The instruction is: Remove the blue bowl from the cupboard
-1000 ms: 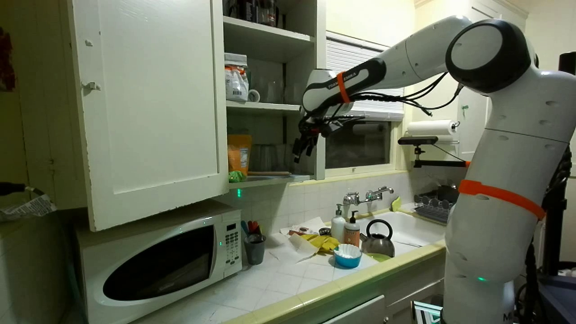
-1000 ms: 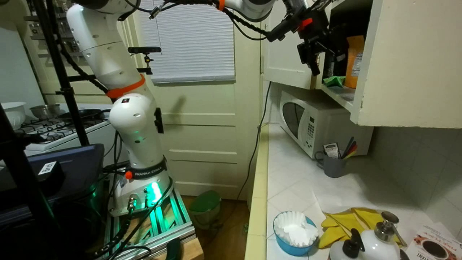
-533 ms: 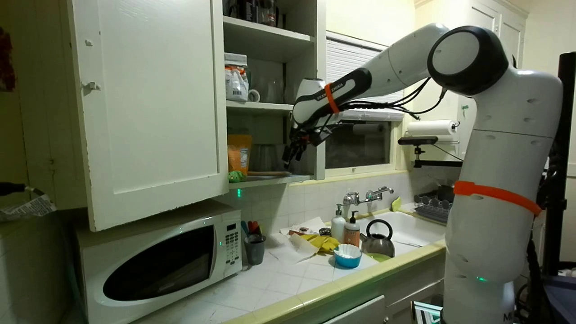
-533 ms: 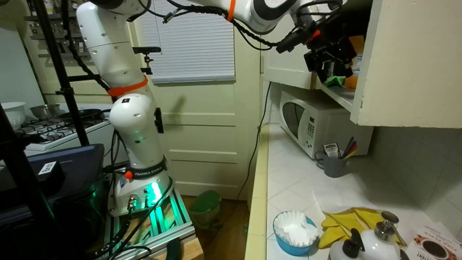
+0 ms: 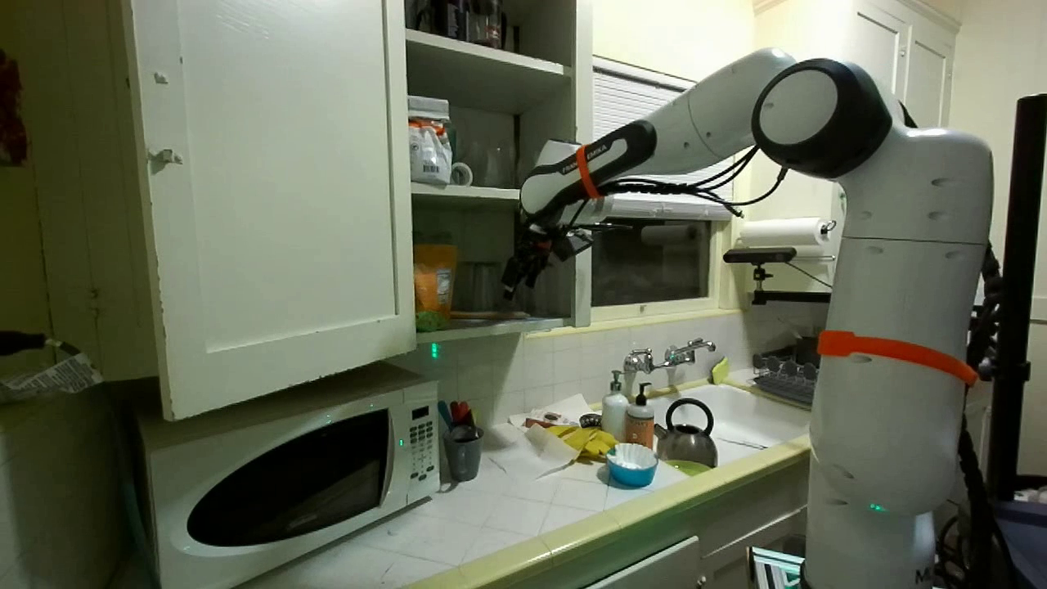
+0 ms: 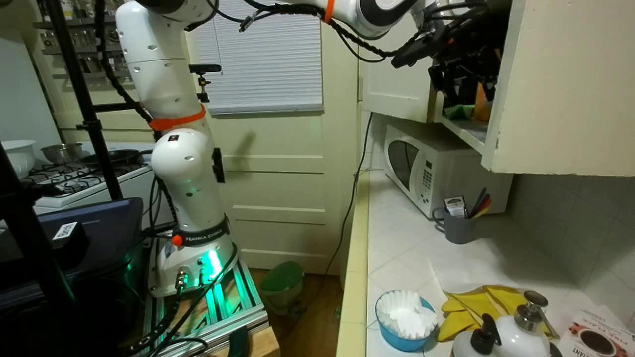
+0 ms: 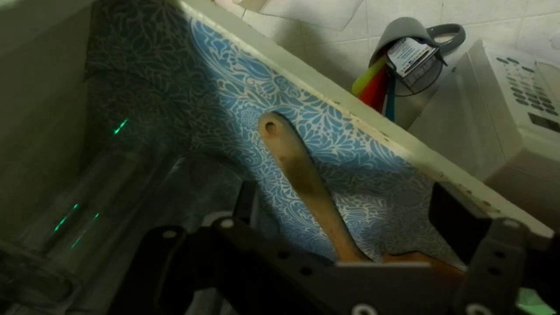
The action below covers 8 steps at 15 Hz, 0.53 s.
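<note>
The blue bowl (image 5: 631, 473), with white pleated paper in it, stands on the counter near its front edge; it shows in both exterior views (image 6: 404, 343). The white cupboard (image 5: 582, 286) has its door (image 5: 286, 188) wide open. My gripper (image 5: 519, 289) is inside the cupboard over the bottom shelf, well above and away from the bowl. In the wrist view the gripper (image 7: 353, 205) is open, with nothing between its pads. A wooden handle (image 7: 302, 175) lies on the blue patterned shelf below the gap. Its far end is hidden behind the gripper.
Clear glassware (image 7: 109, 210) stands beside one finger. An orange bag (image 5: 433, 278) and a green packet (image 5: 429, 321) are on the same shelf. A microwave (image 5: 409, 491), a grey mug (image 6: 459, 229), a kettle (image 5: 687, 448), soap bottles (image 5: 615, 409) and yellow gloves (image 6: 466, 312) stand or lie below.
The arm has reached further into the cupboard, moving toward the orange bag and lower over the bottom shelf. The blue bowl and the shelf items have not moved.
</note>
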Each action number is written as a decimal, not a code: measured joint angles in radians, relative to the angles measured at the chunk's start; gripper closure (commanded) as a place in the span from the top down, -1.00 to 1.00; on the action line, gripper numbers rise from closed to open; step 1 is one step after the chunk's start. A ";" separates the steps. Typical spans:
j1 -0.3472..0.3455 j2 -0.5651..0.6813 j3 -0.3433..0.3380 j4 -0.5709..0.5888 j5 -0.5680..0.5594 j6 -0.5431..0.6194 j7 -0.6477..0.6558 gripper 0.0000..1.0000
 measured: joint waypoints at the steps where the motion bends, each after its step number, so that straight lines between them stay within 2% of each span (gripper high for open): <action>1: 0.000 0.009 -0.002 0.003 0.021 0.000 0.000 1.00; 4: -0.006 0.034 -0.002 0.003 0.052 0.000 0.023 1.00; 8: -0.020 0.051 -0.003 0.003 0.053 0.011 0.115 1.00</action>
